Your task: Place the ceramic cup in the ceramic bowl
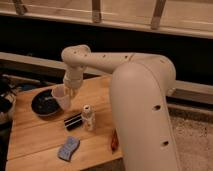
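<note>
The small white ceramic cup (61, 97) hangs at the end of my arm, held by my gripper (69, 92), which is shut on the cup's right side. The cup is just above the right rim of the dark blue-black ceramic bowl (44, 104), which rests on the left part of the wooden table (35, 137). My arm reaches in from the right and its large cream body fills the right half of the view.
A slim white capped bottle (88, 117) stands mid-table beside a black flat object (73, 121). A blue-grey sponge-like item (67, 148) lies near the front edge. A red-orange object (114, 141) lies beside my arm. Dark clutter sits at the left table edge.
</note>
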Tool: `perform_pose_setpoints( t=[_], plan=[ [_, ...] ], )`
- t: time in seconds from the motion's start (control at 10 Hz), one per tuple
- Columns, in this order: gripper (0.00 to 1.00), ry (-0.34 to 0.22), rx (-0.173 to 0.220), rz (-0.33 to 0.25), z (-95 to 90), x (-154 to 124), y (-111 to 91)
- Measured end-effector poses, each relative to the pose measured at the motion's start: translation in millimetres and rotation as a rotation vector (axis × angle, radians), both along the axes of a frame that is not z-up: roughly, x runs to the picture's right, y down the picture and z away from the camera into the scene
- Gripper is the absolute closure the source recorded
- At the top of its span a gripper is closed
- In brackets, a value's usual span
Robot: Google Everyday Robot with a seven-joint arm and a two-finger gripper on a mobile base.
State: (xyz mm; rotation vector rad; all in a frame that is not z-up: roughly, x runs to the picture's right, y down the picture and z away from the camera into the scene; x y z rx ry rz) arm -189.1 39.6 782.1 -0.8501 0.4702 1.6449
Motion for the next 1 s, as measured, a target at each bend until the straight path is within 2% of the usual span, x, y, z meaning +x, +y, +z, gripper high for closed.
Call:
perform_pose_setpoints(
  t=[0.4,1.0],
  plan=[
    [1.0,-0.024,0.013,-0.015,-3.9,-7,-7],
    [1.0,-0.07,0.027,-0.053,-18.7,-33,-13]
  ],
)
